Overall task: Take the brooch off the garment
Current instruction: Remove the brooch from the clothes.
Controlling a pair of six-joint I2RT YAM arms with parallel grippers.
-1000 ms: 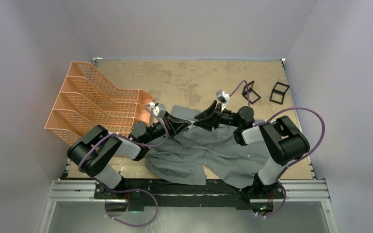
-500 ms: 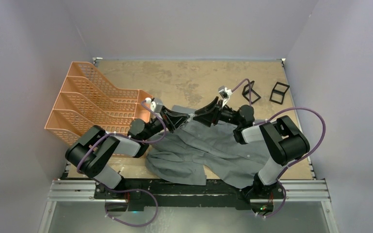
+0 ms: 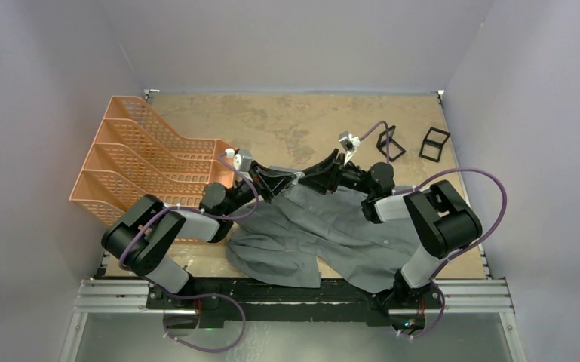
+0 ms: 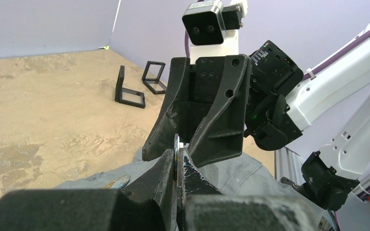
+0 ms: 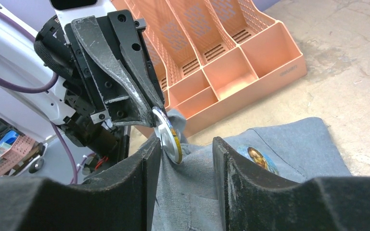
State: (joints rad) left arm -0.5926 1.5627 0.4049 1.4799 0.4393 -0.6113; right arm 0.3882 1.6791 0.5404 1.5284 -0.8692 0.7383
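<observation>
Item: brooch [image 5: 167, 135], round disc, pinched edgewise in left claw [image 5: 154, 109], held above the bench [image 3: 286, 121] at the grey shirt [image 3: 324, 226] far end; cloth seemingly attached; right claw [image 5: 186, 144] spread astride the brooch; detachment pending

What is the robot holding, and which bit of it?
The left gripper pinches a round brooch by its edge. The right gripper is open around the brooch.

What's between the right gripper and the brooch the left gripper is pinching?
Nothing; the right wrist view shows the brooch on edge between the right gripper's open fingers.
</observation>
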